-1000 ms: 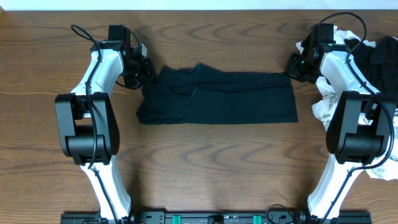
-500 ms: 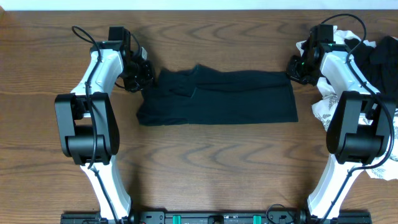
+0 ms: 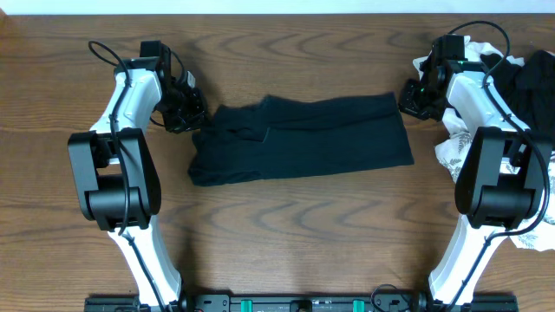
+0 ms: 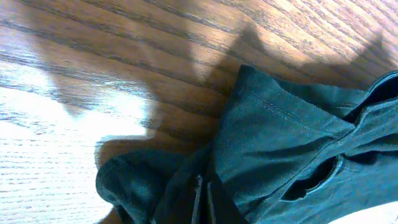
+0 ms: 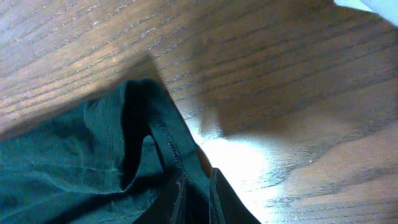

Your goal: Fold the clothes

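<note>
Left gripper (image 3: 194, 119), clamped tight, pinches garment (image 3: 303, 139) at its 10 o'clock corner; right gripper (image 3: 406, 98), nearly closed, is at its 2 o'clock corner.

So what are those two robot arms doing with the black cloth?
They are folding clothes. The black garment lies stretched out on the wooden table. The left gripper pinches its left end and the right gripper is slightly open at its far right corner. More clothes wait in a pile at the right edge.

A dark cloth (image 5: 74, 162) lies on the brown wooden desk (image 5: 280, 81). Its stitched edge runs down into the jaws at the bottom, which are slightly open. Bright light shines on the wood beside it.
</note>
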You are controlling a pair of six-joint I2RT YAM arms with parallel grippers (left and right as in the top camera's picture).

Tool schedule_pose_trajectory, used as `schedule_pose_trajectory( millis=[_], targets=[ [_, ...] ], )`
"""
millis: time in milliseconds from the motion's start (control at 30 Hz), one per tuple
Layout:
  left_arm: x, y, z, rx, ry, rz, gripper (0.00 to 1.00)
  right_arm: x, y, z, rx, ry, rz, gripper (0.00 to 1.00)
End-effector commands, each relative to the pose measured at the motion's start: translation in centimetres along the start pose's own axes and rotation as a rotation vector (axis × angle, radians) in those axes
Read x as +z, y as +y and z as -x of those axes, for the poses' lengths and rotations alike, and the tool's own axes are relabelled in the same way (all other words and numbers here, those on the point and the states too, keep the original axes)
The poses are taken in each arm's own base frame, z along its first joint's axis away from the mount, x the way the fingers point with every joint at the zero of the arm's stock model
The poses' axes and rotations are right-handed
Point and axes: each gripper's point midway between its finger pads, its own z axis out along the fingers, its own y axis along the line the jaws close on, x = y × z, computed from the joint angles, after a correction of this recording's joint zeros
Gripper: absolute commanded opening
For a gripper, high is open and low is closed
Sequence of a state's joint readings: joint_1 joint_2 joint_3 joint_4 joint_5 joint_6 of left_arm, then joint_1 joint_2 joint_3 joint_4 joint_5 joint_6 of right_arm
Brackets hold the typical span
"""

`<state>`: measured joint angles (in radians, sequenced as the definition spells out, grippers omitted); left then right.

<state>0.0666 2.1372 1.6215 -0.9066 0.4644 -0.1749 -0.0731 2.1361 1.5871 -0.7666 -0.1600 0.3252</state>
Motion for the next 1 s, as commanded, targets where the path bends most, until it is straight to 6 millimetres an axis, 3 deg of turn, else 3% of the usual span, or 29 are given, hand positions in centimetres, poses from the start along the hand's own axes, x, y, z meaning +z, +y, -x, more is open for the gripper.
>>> schedule_pose_trajectory(
  millis=[0, 167, 500, 967],
  targets=[
    [-1.0, -0.3, -0.1, 0.032, -0.02, -0.003, 0.06, -0.6, 1.0, 0.4, -0.026, -0.031, 0.02, 0.14],
    [-1.0, -0.3, 0.0, 0.032, -0.021, -0.004, 0.06, -1.0, 4.5, 2.2, -0.116, -0.1, 0.193, 0.27],
    [-1.0, -0.3, 0.2, 0.035, -0.029, -0.005, 0.06, -0.6, 5.9, 1.0, -0.162, -0.079, 0.197, 0.25],
    [-1.0, -0.4, 0.2, 0.036, -0.03, -0.006, 0.06, -0.2, 3.7, 0.1, -0.148, -0.044, 0.07, 0.24]
  ],
)
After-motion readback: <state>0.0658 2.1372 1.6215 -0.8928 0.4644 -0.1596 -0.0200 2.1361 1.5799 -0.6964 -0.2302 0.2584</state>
